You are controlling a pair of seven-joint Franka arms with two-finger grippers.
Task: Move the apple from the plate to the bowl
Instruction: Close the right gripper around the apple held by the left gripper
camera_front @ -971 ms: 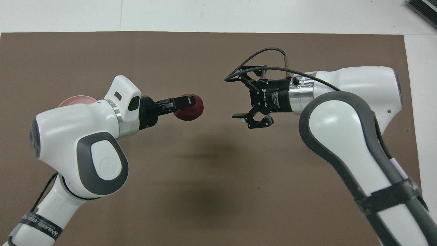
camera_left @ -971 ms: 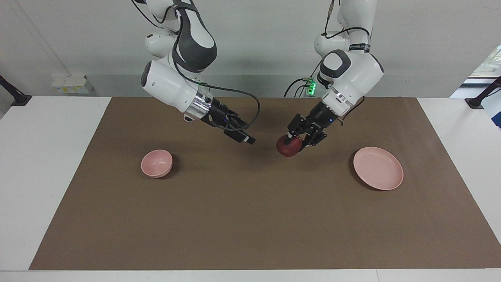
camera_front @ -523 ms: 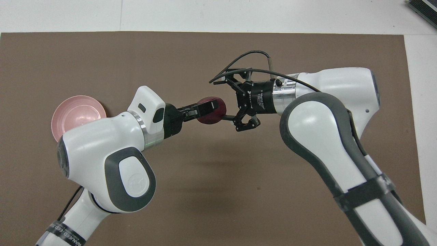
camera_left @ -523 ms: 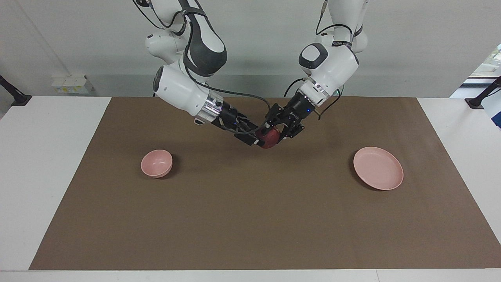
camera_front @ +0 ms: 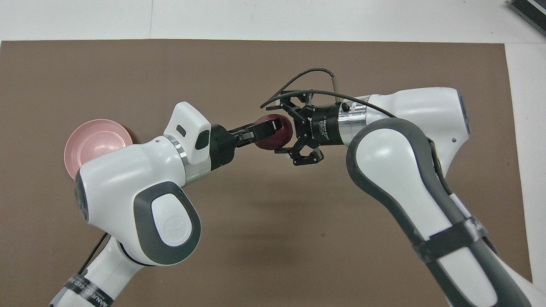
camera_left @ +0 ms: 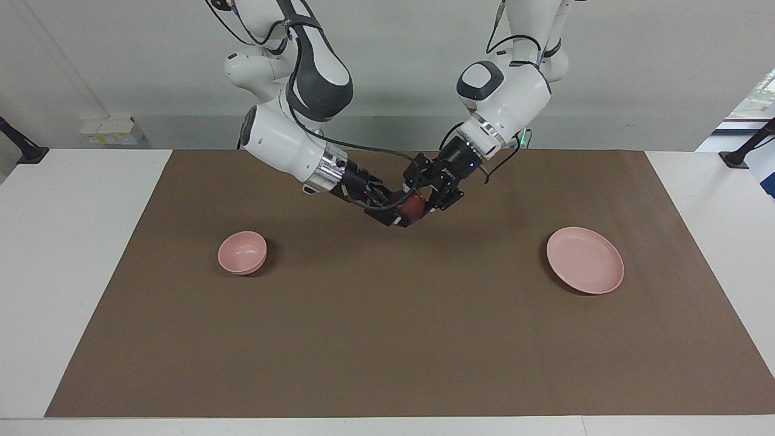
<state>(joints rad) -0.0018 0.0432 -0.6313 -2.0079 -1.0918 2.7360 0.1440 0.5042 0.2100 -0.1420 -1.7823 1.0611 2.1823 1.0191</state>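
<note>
Left gripper (camera_left: 418,203), mine: fingers pinching the apple (camera_front: 273,132), held in the air over the middle of the brown mat (camera_left: 387,339).
Right gripper (camera_front: 285,131), mine: fingers spread around the same apple from the other end; whether they touch it, I cannot tell.
Apple: one, round, no long axis; which way its top points is hidden.
Plate (camera_left: 585,260): one, bare, toward my left arm's end.
Bowl (camera_left: 242,252): one, toward my right arm's end.
Both well apart from the apple.

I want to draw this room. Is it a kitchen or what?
Probably a robot lab, not a kitchen: two robot arms share one apple over a brown mat on a white table, with a bare wall and only a bowl and plate.
</note>
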